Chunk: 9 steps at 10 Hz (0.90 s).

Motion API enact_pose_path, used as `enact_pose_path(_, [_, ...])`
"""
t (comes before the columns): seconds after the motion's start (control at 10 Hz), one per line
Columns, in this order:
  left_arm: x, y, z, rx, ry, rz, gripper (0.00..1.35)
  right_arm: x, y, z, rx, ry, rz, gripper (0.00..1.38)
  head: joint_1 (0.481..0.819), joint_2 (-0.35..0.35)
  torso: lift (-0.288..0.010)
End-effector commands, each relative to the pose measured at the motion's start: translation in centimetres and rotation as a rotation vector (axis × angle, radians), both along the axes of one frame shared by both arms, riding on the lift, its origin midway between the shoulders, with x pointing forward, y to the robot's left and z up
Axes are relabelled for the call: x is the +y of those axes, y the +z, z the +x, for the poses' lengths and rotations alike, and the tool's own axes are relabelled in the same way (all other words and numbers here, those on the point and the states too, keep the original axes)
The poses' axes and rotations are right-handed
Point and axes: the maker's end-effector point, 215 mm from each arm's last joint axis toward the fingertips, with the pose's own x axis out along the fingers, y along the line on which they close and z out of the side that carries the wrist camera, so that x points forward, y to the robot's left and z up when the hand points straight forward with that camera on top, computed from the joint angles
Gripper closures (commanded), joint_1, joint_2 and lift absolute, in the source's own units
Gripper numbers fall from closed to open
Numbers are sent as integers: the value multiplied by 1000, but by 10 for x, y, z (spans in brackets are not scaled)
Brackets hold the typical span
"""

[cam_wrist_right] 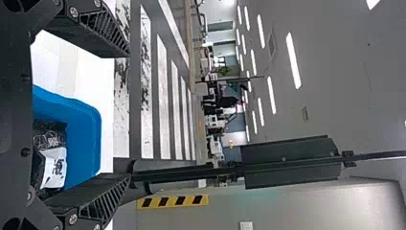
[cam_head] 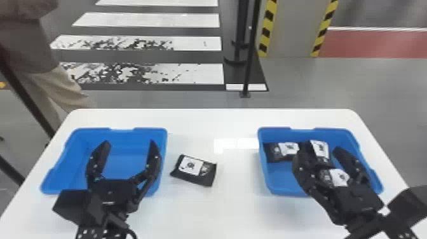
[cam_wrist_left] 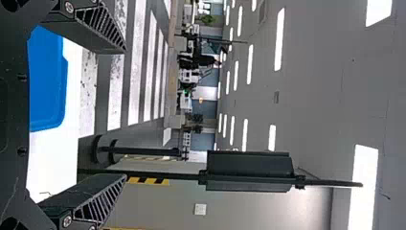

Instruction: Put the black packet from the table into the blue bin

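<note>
Two black hands are seen above a white surface, each with its two fingers spread wide and nothing gripped between the tips. The left hand (cam_head: 129, 144) lies at the lower left of the head view, its fingertips above the left blue bin (cam_head: 152, 131); the left wrist view confirms the wide gap between the fingers of this left hand (cam_wrist_left: 125, 114). The right hand (cam_head: 319, 151) lies at the lower right of the head view, above the right blue bin (cam_head: 330, 131); in the right wrist view, the fingers of the right hand (cam_wrist_right: 129, 115) likewise stand well apart. Within the right blue bin, near and partly behind the fingers, are three labelled packets (cam_head: 289, 148), black with white labels. The black packet (cam_head: 190, 170) rests flat on the white surface (cam_head: 222, 119), just below the centre of the head view, between the bins and nearer the left one; it lies slightly askew, its white label facing upward. Beyond the far edge of the surface, white floor stripes (cam_head: 152, 19) cross the upper left and middle, a dark post (cam_head: 248, 60) stands just right of centre, and a grey pillar (cam_head: 290, 31) edged in yellow and black occupies the upper right.
</note>
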Motion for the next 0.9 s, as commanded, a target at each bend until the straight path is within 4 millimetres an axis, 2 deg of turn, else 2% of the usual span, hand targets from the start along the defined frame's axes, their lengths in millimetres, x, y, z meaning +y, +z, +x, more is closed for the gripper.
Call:
enact_pose_path(0.0, [1,1,0,-3,2,-1,102,1,-3,1,16,2,3,130,695,-2,-110])
enact_pose_path(0.1, [1,1,0,-3,2,-1,101,14,-5,10,30,29,9,130,695,-2,-110])
enact_pose_path(0.2, [1,0,0,0,2,0,102,42,-3,21,32,86,35,130,695,3,-110])
enact_pose_path(0.3, [-1,-1,0,2,0,-1,101,78,-10,31,61,159,47,125,695,26,-110])
enact_pose_path(0.4, [-2,-2,0,7,-2,-1,101,110,-22,44,110,245,34,125,695,68,-110])
enact_pose_path(0.6, [-1,-2,0,7,-1,2,102,164,-69,68,227,381,-46,125,695,130,-110])
enact_pose_path(0.7, [-1,-2,0,7,-1,2,102,183,-91,82,260,423,-105,124,695,167,-110])
enact_pose_path(0.8, [0,-2,0,6,1,4,102,199,-100,94,272,455,-156,124,695,195,-110])
